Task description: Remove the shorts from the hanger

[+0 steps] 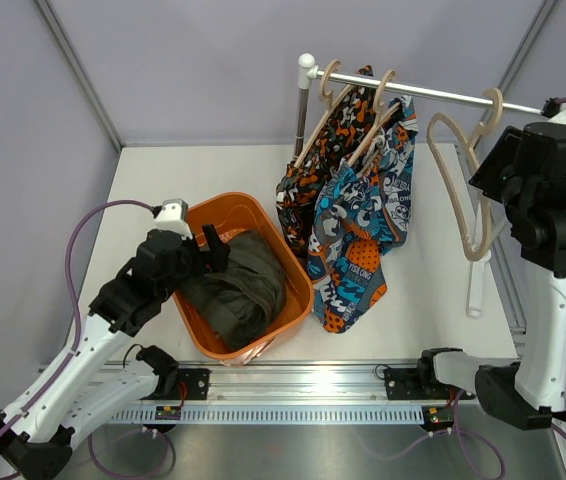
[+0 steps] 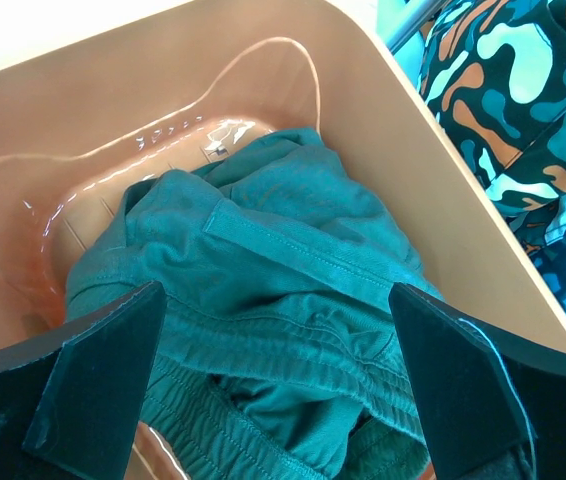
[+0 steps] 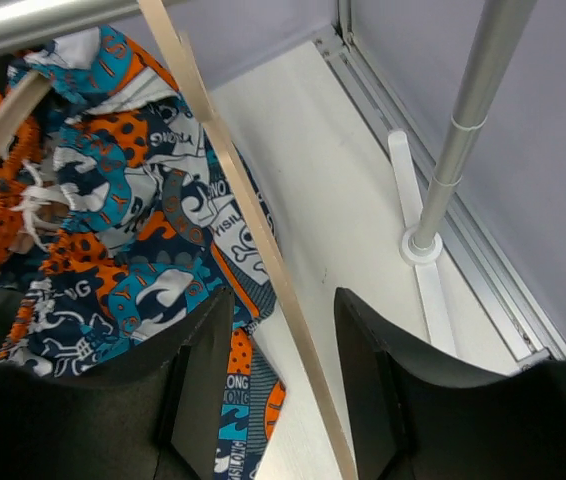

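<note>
The dark olive-green shorts (image 1: 238, 285) lie bunched in the orange basket (image 1: 300, 282). My left gripper (image 1: 213, 245) hovers just above them, open, its fingers (image 2: 103, 380) either side of the cloth (image 2: 283, 270) and not touching it. The blue-orange-white shorts (image 1: 358, 240) and the orange-black-white shorts (image 1: 308, 190) each hang on a wooden hanger from the rail (image 1: 433, 95). A bare wooden hanger (image 1: 463, 200) hangs at the rail's right end. My right gripper (image 3: 283, 300) is open, with that hanger's arm (image 3: 253, 220) passing loose between its fingers.
The rail stands on two posts, the right one (image 3: 463, 130) on a white foot (image 1: 478, 285) near the table's right edge. The printed shorts (image 3: 113, 230) hang close to the left of my right gripper. The basket wall (image 2: 433, 180) rises to the right of my left gripper.
</note>
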